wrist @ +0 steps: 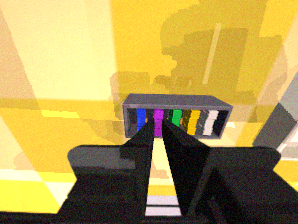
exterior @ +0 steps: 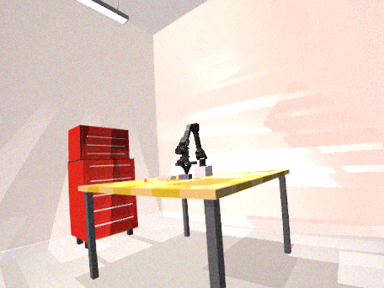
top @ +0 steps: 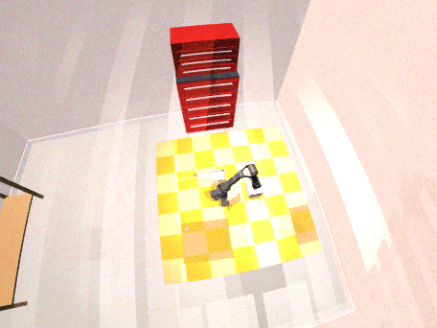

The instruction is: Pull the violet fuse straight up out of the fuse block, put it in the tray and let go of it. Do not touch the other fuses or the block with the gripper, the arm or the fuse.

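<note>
The violet fuse [wrist: 158,120] stands in its slot in the dark grey fuse block [wrist: 175,100] [exterior: 184,177], between a blue fuse [wrist: 141,119] on its left and a green fuse [wrist: 176,117]. My gripper [wrist: 157,122] [exterior: 187,173] is shut on the violet fuse, with a finger on either side of it. The fingers hide part of the slots. Whether they touch the block or neighbouring fuses cannot be told. The white-rimmed tray [top: 218,180] lies to one side of the block, its dark wall [wrist: 275,122] showing at the right of the wrist view.
A yellow fuse [wrist: 193,122] and a white fuse [wrist: 210,122] also stand in the block, right of the green one. The arm's base stands on a pale box [top: 255,193] [exterior: 202,171]. A small red object [top: 195,175] lies on the checkered table beyond the tray.
</note>
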Robot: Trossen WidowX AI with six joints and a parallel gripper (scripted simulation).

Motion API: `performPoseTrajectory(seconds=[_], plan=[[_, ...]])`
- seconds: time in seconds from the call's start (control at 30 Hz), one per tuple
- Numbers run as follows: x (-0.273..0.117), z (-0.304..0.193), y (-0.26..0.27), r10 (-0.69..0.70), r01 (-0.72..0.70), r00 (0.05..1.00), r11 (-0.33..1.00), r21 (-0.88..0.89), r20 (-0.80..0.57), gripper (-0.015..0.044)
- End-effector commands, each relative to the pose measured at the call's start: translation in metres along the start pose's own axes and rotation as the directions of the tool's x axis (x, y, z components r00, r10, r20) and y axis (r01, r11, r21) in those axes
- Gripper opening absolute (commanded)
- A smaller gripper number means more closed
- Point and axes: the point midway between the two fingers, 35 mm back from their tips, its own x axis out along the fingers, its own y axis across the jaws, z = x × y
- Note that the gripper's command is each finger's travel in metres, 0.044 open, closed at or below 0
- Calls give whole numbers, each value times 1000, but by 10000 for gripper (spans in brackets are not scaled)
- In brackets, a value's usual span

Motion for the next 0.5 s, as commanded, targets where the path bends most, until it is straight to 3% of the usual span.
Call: performPoseTrajectory(seconds=[0.0, 0.47], plan=[[-2, 0, 0, 0, 0, 1000, 1000, 1, 1, 0], [-9, 1, 0, -1, 1, 1000, 1000, 1, 1, 0]])
